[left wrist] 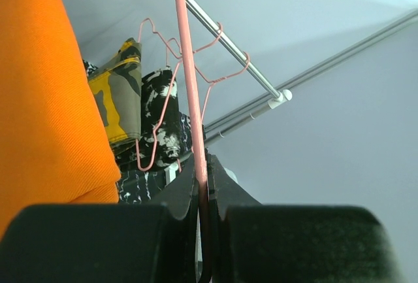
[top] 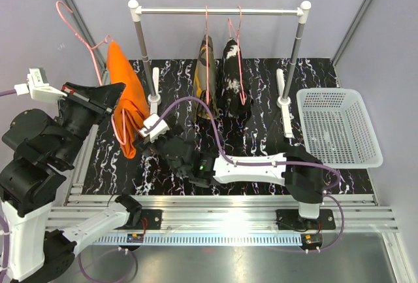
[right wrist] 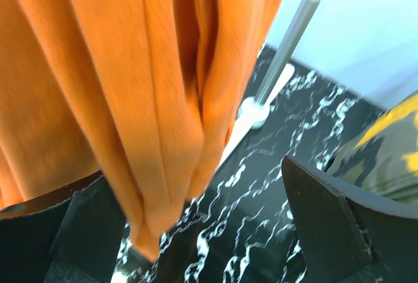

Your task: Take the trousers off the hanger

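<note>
Orange cloth draws the eye in the overhead view. The orange trousers [top: 127, 103] hang on a pink wire hanger [top: 78, 31] just left of the rack [top: 219, 11], clear of its rail, with the left gripper [top: 116, 93] at the wire. The camouflage trousers [top: 205, 77] and the black-and-white trousers [top: 234, 77] hang under the rack's rail. A white basket [top: 336, 126] sits on the tabletop [top: 261, 142] to the right of the rack.

From the left wrist, the left gripper is pinched tight on the hanger's thin wire, which rises straight up from between its fingers. Orange cloth fills the side away from the rack.

From the right wrist, the right gripper [right wrist: 196, 185] stands wide and holds nothing. The lower end of the orange trousers dangles between its fingers, nearer the one farther from the rack's post. I cannot tell whether it touches.

The garment looks light, limp and folded in several layers, so it should slide easily over the wire. The best hold is probably the low hanging end, pinching all layers together. Catching a single layer would likely just unfold it.
</note>
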`<state>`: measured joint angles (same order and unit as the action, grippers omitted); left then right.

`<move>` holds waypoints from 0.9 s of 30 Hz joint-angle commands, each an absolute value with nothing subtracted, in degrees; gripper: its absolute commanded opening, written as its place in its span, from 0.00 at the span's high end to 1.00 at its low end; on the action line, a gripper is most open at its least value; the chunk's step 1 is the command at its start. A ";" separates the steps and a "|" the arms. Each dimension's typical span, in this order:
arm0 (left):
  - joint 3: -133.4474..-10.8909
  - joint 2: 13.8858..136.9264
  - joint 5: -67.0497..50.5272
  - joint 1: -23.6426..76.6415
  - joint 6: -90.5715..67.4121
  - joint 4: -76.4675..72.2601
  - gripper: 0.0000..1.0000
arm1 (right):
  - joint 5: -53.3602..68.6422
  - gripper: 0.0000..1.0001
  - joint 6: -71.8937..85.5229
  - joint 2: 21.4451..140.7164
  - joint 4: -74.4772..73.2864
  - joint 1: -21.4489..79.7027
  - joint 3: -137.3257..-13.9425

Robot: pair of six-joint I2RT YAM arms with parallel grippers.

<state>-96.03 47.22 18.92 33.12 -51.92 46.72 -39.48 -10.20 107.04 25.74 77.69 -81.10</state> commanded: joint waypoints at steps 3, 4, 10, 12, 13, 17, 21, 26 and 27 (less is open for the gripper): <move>-102.30 46.75 13.89 33.14 -50.63 35.76 1.00 | -37.54 0.01 -17.48 101.70 31.03 77.87 -84.82; -103.26 47.37 12.93 33.13 -50.36 37.51 1.00 | -36.83 0.01 -18.45 100.30 30.94 77.78 -84.81; -104.23 48.69 10.99 33.13 -48.26 41.30 1.00 | -36.56 0.01 -22.85 99.14 27.52 77.70 -87.97; -105.11 50.09 10.55 33.13 -46.68 42.88 1.00 | -36.39 0.02 -24.17 98.79 26.64 77.61 -89.03; -105.81 50.71 9.59 33.13 -46.23 44.02 1.00 | -36.47 0.03 -24.78 98.62 25.85 77.43 -89.47; -108.54 53.52 8.26 33.13 -44.39 47.54 1.00 | -36.39 0.11 -28.03 98.70 23.47 76.91 -92.28; -108.37 53.96 7.47 33.13 -43.07 49.12 1.00 | -35.86 0.23 -30.41 98.35 22.15 75.94 -93.34; -108.02 54.05 6.42 33.22 -42.36 50.18 1.00 | -33.49 0.49 -32.52 97.91 19.08 74.97 -95.18; -107.50 53.88 6.24 33.14 -42.28 50.19 1.00 | -33.14 0.53 -32.95 97.65 18.90 74.88 -95.19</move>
<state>-104.55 55.81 9.32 33.12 -45.19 59.94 -34.54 -30.44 100.99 17.50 76.23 -91.07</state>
